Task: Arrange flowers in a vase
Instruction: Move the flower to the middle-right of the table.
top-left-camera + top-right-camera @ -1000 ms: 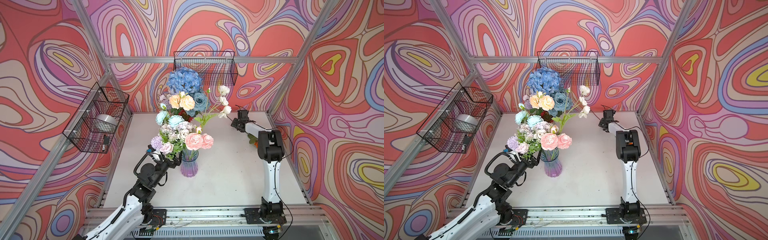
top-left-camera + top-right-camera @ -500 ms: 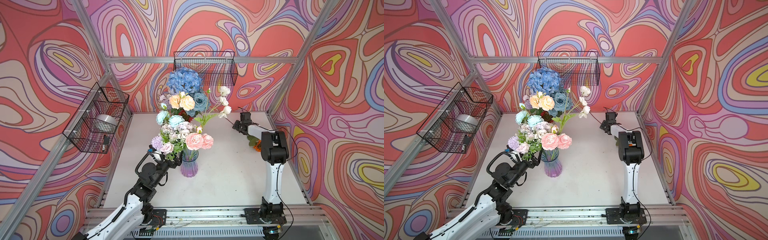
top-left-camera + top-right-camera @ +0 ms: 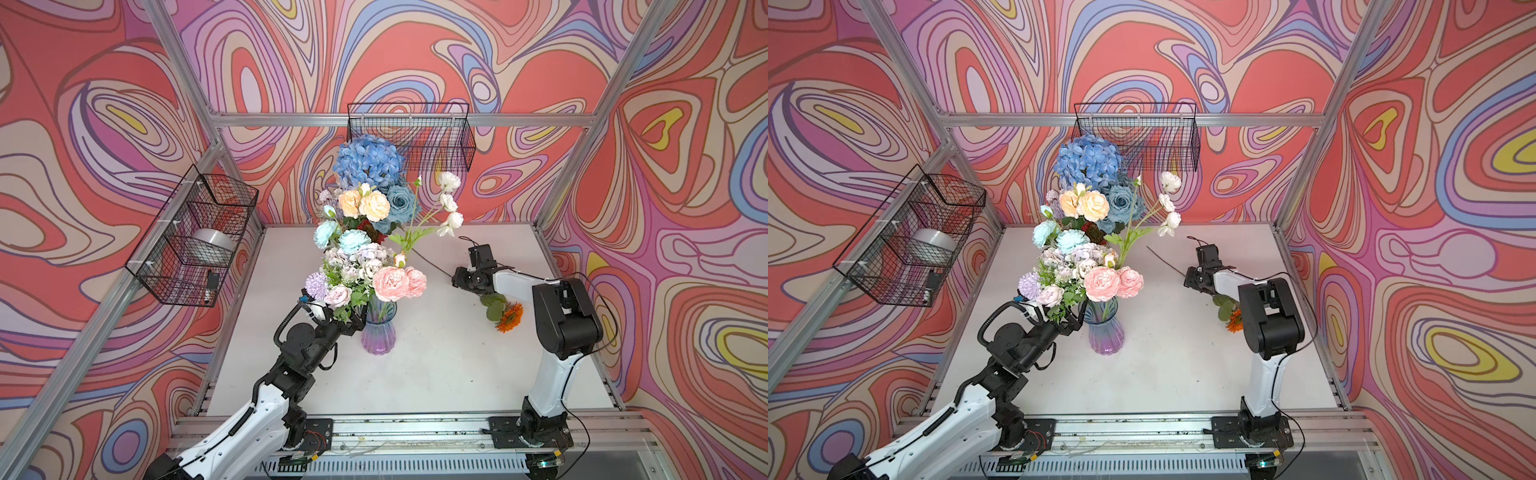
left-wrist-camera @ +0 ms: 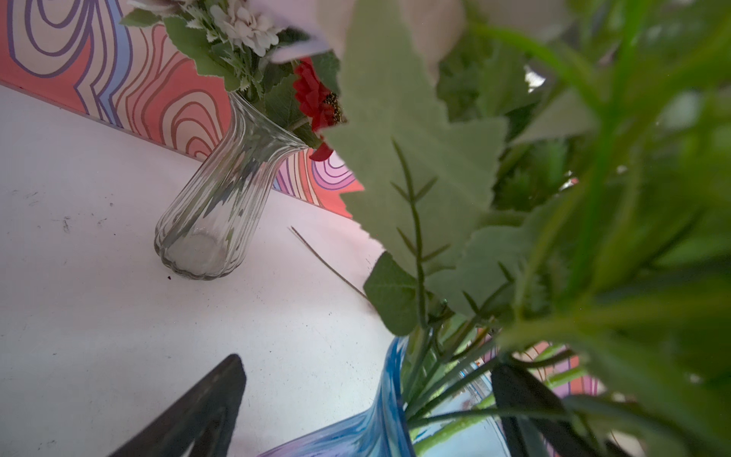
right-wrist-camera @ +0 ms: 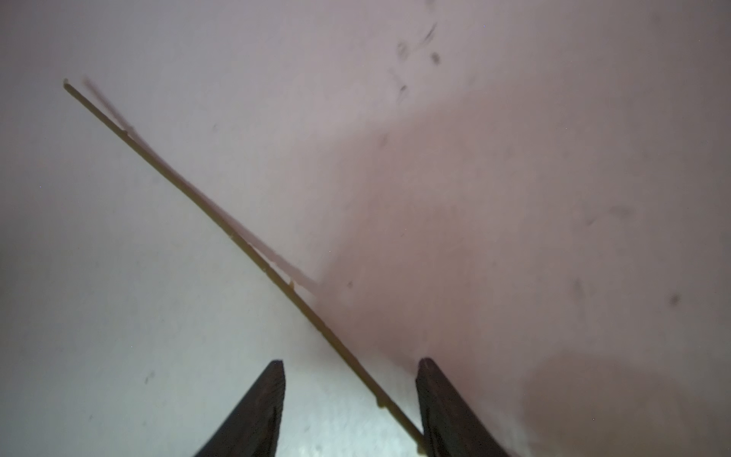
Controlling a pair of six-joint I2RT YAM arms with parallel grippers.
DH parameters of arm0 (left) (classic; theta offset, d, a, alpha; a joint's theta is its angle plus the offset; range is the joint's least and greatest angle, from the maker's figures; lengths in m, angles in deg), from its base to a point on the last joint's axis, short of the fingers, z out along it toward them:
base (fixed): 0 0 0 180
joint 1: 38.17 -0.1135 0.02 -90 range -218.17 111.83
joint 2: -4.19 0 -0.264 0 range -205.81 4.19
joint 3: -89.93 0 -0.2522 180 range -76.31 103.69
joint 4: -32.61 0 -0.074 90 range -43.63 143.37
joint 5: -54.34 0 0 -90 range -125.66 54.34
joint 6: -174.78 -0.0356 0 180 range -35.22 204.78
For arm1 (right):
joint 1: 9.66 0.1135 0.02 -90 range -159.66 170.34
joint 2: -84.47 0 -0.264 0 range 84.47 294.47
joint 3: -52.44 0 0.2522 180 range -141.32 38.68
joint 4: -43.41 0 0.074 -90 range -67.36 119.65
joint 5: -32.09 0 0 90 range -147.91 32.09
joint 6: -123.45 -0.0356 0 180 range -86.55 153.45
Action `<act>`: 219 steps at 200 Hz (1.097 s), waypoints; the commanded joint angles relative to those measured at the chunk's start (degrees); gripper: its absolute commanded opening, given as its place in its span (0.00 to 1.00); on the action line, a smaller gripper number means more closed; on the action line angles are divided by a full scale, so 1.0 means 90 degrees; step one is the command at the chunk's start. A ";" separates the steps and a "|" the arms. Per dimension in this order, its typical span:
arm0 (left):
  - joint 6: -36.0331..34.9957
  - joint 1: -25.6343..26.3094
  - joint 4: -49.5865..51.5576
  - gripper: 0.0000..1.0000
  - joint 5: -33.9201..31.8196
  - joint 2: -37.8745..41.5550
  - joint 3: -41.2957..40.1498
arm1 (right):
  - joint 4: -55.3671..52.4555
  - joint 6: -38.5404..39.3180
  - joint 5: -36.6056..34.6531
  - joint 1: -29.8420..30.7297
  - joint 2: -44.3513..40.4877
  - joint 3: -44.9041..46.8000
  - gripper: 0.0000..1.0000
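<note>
Two tools are spread wide: the left tool (image 4: 368,365) beside the blue-purple vase (image 3: 378,337), the right tool (image 5: 351,362) around a thin sunflower stem (image 5: 233,236).

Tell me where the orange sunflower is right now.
In a top view the orange sunflower lies on the white table, right side, beside the right arm.

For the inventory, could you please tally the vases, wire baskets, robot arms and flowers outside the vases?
Vases: 2, blue-purple vase, clear vase
Wire baskets: 2, side basket, back basket
Robot arms: 2, left arm, right arm
Flowers outside vases: 1, orange sunflower
Total: 7
</note>
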 commanded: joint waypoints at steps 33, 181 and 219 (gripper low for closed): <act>0.0032 0.0021 -0.0436 1.00 0.0053 -0.0073 0.0126 | -0.0676 -0.1118 0.0009 0.0540 -0.1622 0.0884 0.60; -0.0075 0.0029 -0.0283 1.00 0.0015 0.0140 0.0136 | -0.0126 -0.2018 -0.1724 -0.0044 -0.1893 0.2069 0.78; -0.0056 0.0030 -0.0389 1.00 0.0055 0.0039 0.0137 | 0.0417 -0.1602 -0.1313 -0.0734 -0.1370 0.1644 0.80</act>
